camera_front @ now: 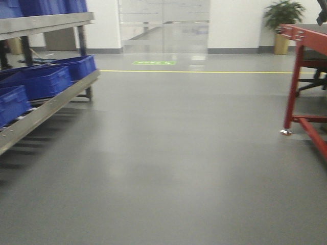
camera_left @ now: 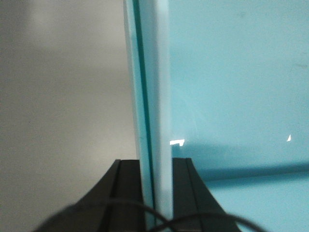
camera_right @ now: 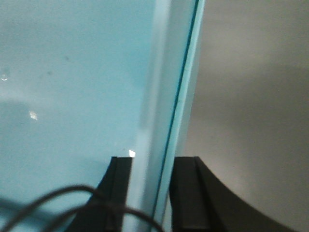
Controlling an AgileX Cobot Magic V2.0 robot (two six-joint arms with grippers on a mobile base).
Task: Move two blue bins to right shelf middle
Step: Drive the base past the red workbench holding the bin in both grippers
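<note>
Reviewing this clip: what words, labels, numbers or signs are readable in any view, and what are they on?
No text can be read in any view.
The green floor marking before the glass door may carry characters, but is too blurred to read.
The dark blue bins on the left shelf show no visible label.
The pale blue bins in both wrist views have plain walls with no print.
</note>
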